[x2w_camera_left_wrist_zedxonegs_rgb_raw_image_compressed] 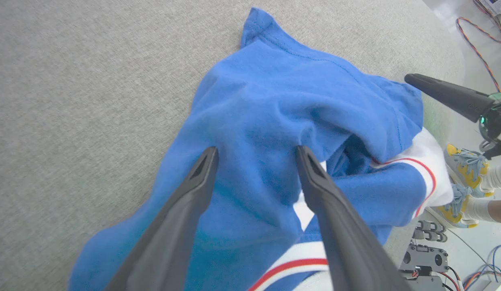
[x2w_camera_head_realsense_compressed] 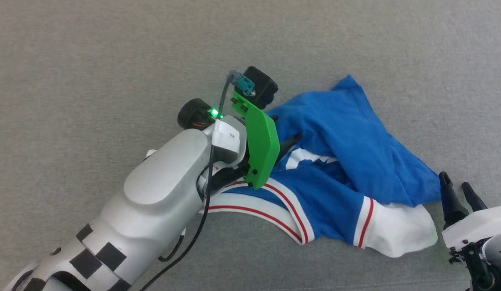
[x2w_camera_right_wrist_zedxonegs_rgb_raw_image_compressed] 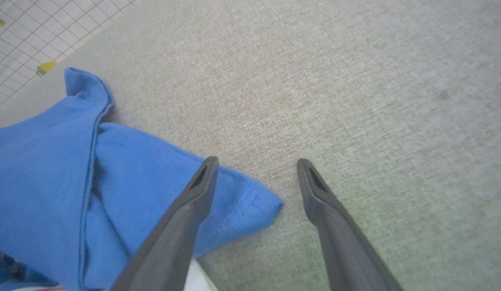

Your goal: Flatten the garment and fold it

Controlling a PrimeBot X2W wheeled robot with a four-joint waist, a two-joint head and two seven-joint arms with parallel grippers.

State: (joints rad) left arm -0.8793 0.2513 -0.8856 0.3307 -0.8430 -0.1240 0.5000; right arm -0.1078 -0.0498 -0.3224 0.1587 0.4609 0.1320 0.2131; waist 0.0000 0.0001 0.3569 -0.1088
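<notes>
- The shirt lies crumpled on the grey surface.
- Left claw spread over its blue folds; right claw spread beside a hem corner.
- Pinching several layers together could drag the heap, not flatten it.

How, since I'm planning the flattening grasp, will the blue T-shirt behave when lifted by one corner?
Probably floppy: the blue T-shirt lies crumpled in soft folds, so it should drape. Likely light, being thin jersey. Pushed, it may bunch on the textured grey surface.
</notes>
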